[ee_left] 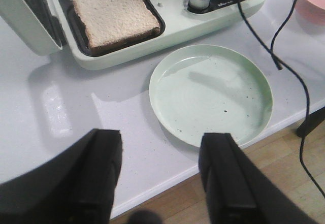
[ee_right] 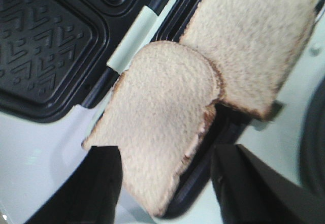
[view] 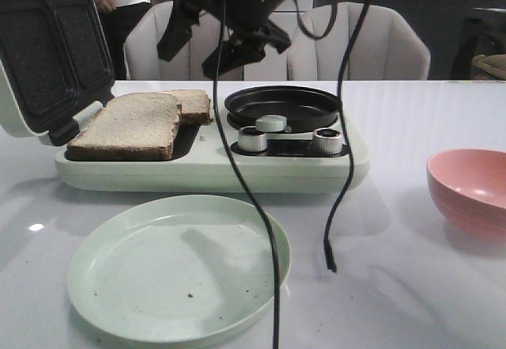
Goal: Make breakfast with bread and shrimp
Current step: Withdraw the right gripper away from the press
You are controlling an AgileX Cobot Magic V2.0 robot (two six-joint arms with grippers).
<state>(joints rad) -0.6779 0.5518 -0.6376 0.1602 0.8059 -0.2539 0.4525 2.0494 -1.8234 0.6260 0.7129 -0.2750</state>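
Beige bread (view: 126, 125) is seen overlapped on the open sandwich maker (view: 213, 167), far-left. Both the left gripper (ee_left: 160, 178) and right gripper (ee_right: 165, 183) are held apart, gripping nothing. The near plate (view: 103, 286) lies bare.

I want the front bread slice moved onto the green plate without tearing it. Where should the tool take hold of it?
Probably by the near crust edge of the front slice, coming from the plate side. That edge is exposed at the sandwich maker's front, while its far corner overlaps the rear slice. The crust looks firmer than the crumb. The right tool is open above it.
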